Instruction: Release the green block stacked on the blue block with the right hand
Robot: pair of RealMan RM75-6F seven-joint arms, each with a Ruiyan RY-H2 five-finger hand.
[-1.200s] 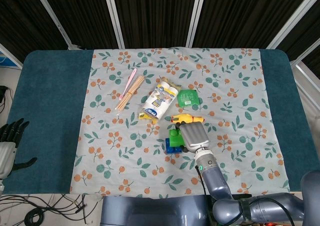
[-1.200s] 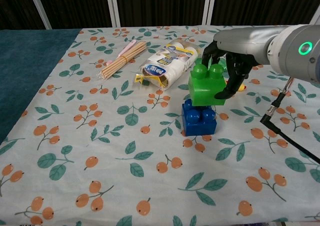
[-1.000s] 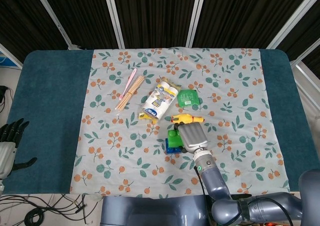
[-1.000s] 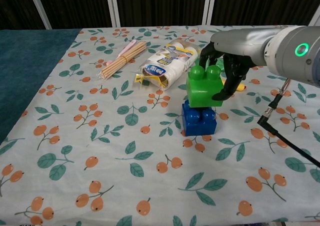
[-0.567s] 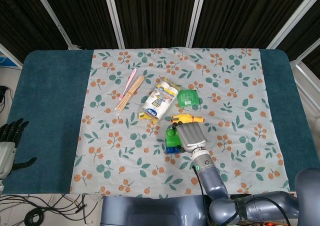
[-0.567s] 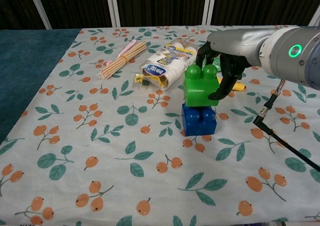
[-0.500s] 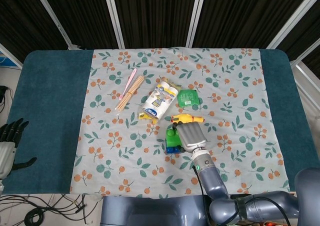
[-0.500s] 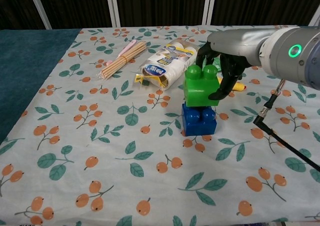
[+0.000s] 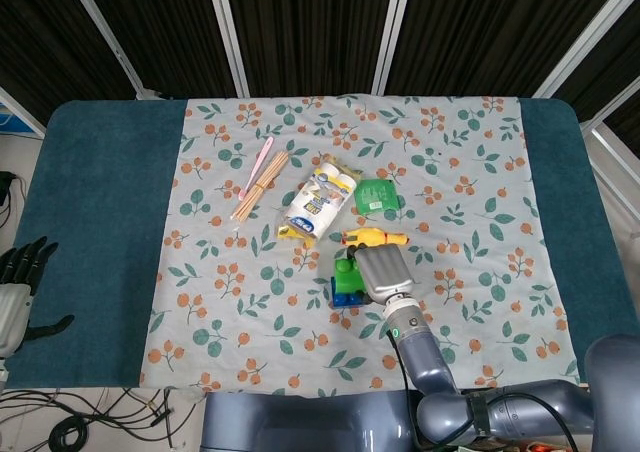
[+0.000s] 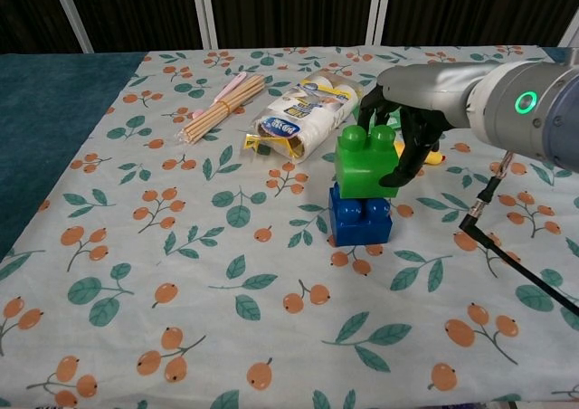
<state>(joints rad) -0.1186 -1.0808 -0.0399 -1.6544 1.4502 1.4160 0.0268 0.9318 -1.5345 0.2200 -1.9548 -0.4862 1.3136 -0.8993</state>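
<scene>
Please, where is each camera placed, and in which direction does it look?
Head view: high above, looking straight down on the table; shows the right hand and the left hand at the left edge.
Chest view: low at the near edge, looking across; shows the right hand.
Both show the green block on the blue block.

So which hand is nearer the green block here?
Right. The right hand has its fingers around the green block on the blue block; the left hand is over the table's far left edge.
</scene>
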